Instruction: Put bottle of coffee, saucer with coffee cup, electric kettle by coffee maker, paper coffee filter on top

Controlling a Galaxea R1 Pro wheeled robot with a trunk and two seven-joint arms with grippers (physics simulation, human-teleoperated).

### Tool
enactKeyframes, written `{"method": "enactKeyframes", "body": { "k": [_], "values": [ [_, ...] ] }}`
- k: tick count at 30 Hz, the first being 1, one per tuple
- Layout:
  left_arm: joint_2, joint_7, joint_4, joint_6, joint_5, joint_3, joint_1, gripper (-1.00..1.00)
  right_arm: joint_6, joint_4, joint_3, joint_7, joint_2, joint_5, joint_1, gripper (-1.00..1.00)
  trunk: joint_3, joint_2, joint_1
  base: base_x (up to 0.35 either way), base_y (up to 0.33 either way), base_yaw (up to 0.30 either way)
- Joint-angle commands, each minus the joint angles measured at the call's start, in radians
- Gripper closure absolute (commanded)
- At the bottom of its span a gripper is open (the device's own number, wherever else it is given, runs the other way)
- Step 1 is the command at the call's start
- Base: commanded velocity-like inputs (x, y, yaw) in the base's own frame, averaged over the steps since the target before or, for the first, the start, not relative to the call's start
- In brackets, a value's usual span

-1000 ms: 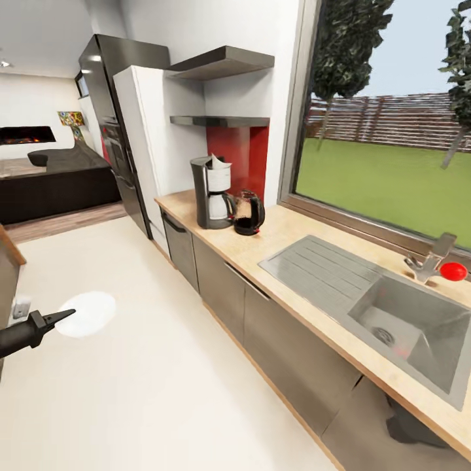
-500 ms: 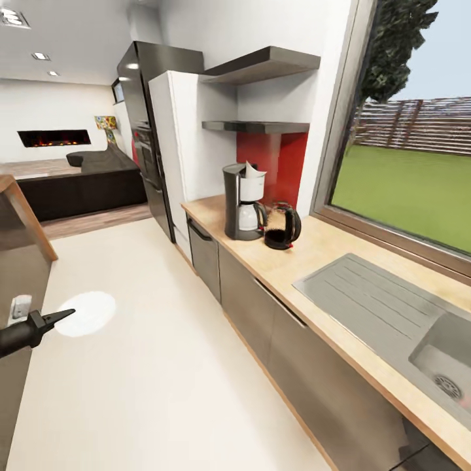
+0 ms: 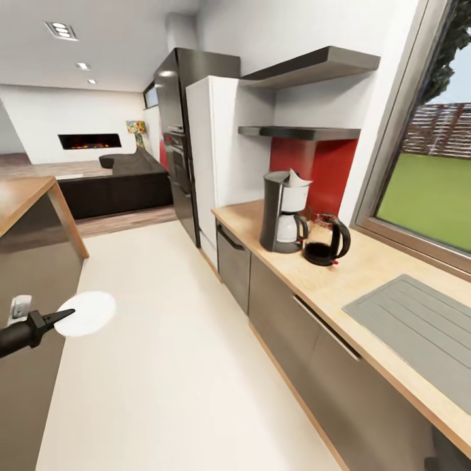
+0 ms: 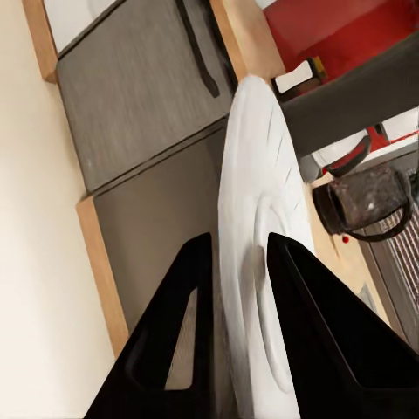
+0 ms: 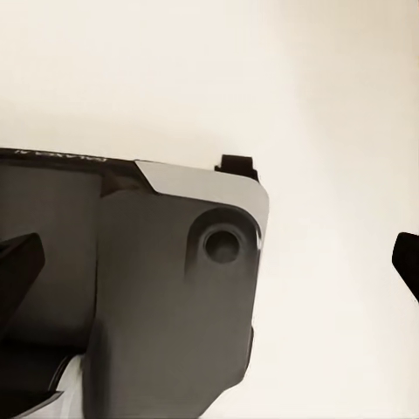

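My left gripper [image 3: 64, 317] hangs low at the left over the floor, shut on the saucer [image 3: 86, 314], a flat white disc. In the left wrist view the saucer [image 4: 262, 209] stands edge-on, pinched between both black fingers [image 4: 179, 323]. The coffee maker [image 3: 281, 212] stands on the kitchen countertop [image 3: 356, 271] with a white paper filter [image 3: 297, 178] on top. The electric kettle [image 3: 325, 239] sits right beside it. The kitchen shelf [image 3: 301, 133] above looks bare. The bottle of coffee shows in the left wrist view, on the counter by the coffee maker; the coffee cup is out of view. My right gripper [image 5: 209, 262] is open, fingertips wide apart over the floor.
A grey drainboard [image 3: 422, 327] is set into the counter at the right. A white tall cabinet [image 3: 226, 157] and a dark fridge [image 3: 176, 137] close the counter's far end. A wood-topped island [image 3: 26, 203] stands at the left, with pale floor [image 3: 170, 340] between.
The camera has swung left: counter, coffee maker and kettle slid right in the picture, the sink basin left it, and the island came in. The left gripper keeps the saucer.
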Motion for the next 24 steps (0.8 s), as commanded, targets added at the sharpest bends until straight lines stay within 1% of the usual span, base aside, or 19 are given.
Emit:
{"method": "enactKeyframes", "body": {
  "k": [1, 9, 14, 18, 24],
  "values": [
    [0.000, -0.004, 0.001, 0.003, -0.003, 0.001, -0.001, 1.00, 0.006, -0.002, 0.002, 0.002, 0.000, 0.007, 0.000, -1.00, -0.001, -0.002, 0.001, 0.256, 0.247, 0.159],
    [-0.001, -0.004, 0.001, 0.003, -0.003, 0.001, -0.001, 1.00, 0.006, -0.002, 0.002, 0.002, 0.000, 0.007, 0.000, -1.00, 0.010, -0.002, 0.001, 0.280, 0.225, 0.127],
    [-0.001, -0.004, 0.001, 0.003, -0.003, 0.000, -0.001, 1.00, 0.006, -0.002, 0.002, 0.002, 0.000, 0.007, 0.000, -1.00, 0.018, -0.002, 0.001, 0.307, 0.159, 0.057],
    [-0.001, -0.004, 0.001, 0.003, -0.002, -0.003, -0.001, 1.00, 0.006, -0.002, 0.002, 0.002, 0.000, 0.007, 0.000, -1.00, 0.021, -0.002, 0.001, 0.327, 0.077, 0.007],
    [-0.002, -0.003, 0.001, 0.003, -0.002, -0.005, -0.001, 1.00, 0.003, -0.004, 0.002, 0.001, -0.003, 0.007, 0.000, -1.00, 0.022, -0.002, 0.001, 0.335, 0.006, 0.000]
  ]
}}
